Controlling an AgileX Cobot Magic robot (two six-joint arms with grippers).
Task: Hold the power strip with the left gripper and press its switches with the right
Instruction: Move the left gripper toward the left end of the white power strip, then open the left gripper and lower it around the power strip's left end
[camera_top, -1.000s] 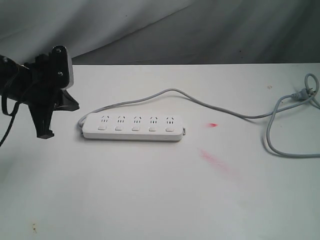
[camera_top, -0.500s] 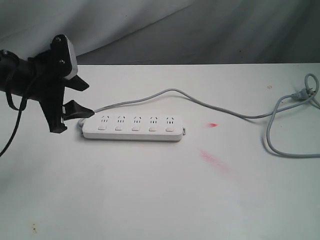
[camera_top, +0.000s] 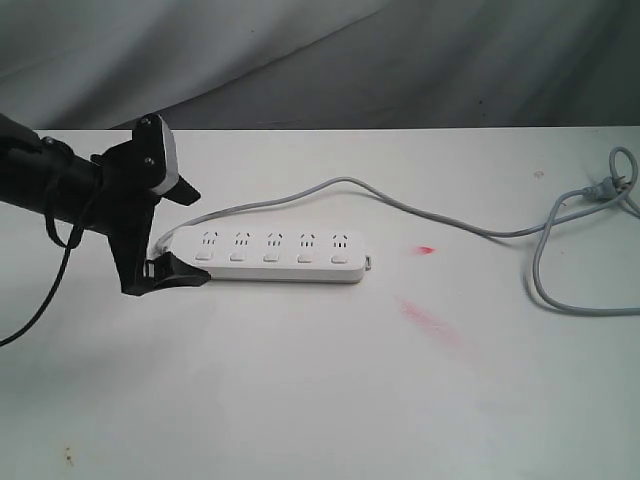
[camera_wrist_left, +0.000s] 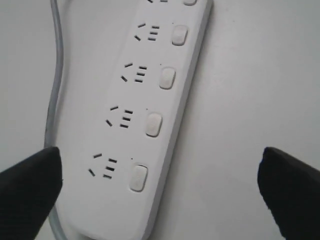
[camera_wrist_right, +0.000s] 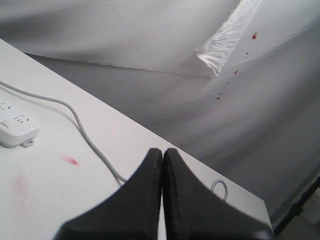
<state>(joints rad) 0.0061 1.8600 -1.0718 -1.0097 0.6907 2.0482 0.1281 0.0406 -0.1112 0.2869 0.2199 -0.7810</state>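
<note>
Left tool (camera_top: 186, 233): jaws spread wide, one finger on each long side of the power strip (camera_top: 265, 254) at its cord end, nothing gripped. In the left wrist view one finger (camera_wrist_left: 30, 192) sits just beside the casing edge. On the other side bare worktop (camera_top: 300, 400) shows between finger and strip.

Strip lies flat near the middle of the worktop, sockets up, with the grey cord (camera_top: 450, 222) trailing off to the right.

Right tool (camera_wrist_right: 162, 170): fingers pressed together, empty, well apart from the strip; you will not find it in the exterior view.

Switches (camera_top: 271, 257): five in a row, nothing touching them.

Status, as I judge it: hold not yet made, no switch pressed. Left for you: close the left tool on the strip, then bring the right one over and press along the row.
</note>
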